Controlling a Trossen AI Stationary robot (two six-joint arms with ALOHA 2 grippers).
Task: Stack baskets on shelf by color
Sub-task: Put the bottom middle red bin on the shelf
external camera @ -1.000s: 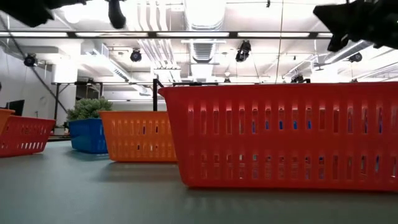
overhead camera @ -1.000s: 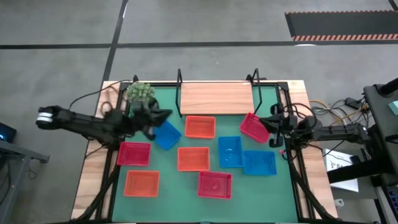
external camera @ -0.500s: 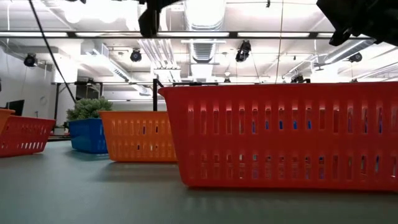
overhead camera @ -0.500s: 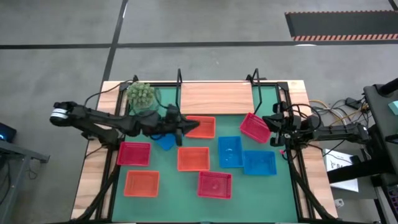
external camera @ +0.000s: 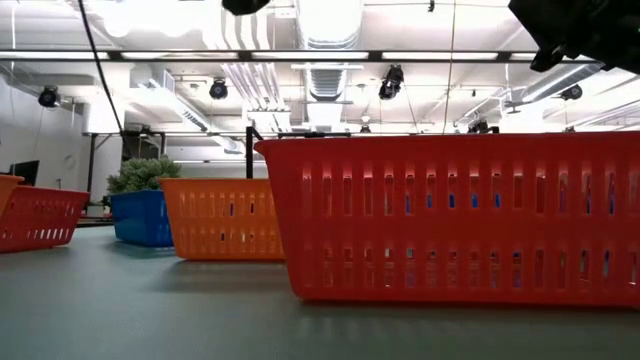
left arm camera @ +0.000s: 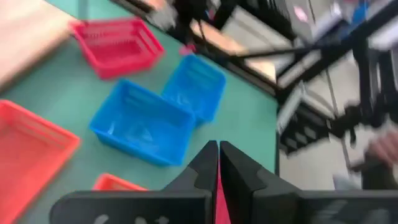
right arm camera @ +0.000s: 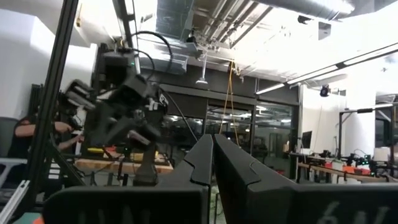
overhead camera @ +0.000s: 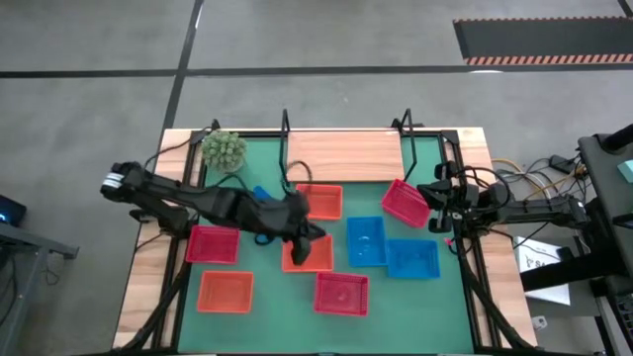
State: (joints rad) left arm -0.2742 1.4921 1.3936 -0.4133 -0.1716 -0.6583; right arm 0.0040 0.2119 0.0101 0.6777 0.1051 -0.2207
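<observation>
The left gripper (overhead camera: 315, 240) is seen stretched across the green mat (overhead camera: 267, 297), above the middle orange basket (overhead camera: 302, 259), and its fingers (left arm camera: 208, 163) are pressed together with nothing between them. The right gripper (overhead camera: 432, 201) is held at the mat's right edge, just beside a tilted red-pink basket (overhead camera: 404, 202), and its fingers (right arm camera: 202, 158) are likewise closed on nothing. The shelf (overhead camera: 343, 155) is found at the far side of the mat, with no basket on its board. Another orange basket (overhead camera: 320, 202) lies just in front of it. Two blue baskets (overhead camera: 366, 240) (overhead camera: 412, 259) are set side by side right of centre, a third blue one (overhead camera: 261, 195) being mostly hidden under the left arm. Further red-pink baskets (overhead camera: 213, 244) (overhead camera: 341, 294) and an orange one (overhead camera: 226, 292) lie nearer the front. A small green plant (overhead camera: 224, 149) stands at the far left corner.
</observation>
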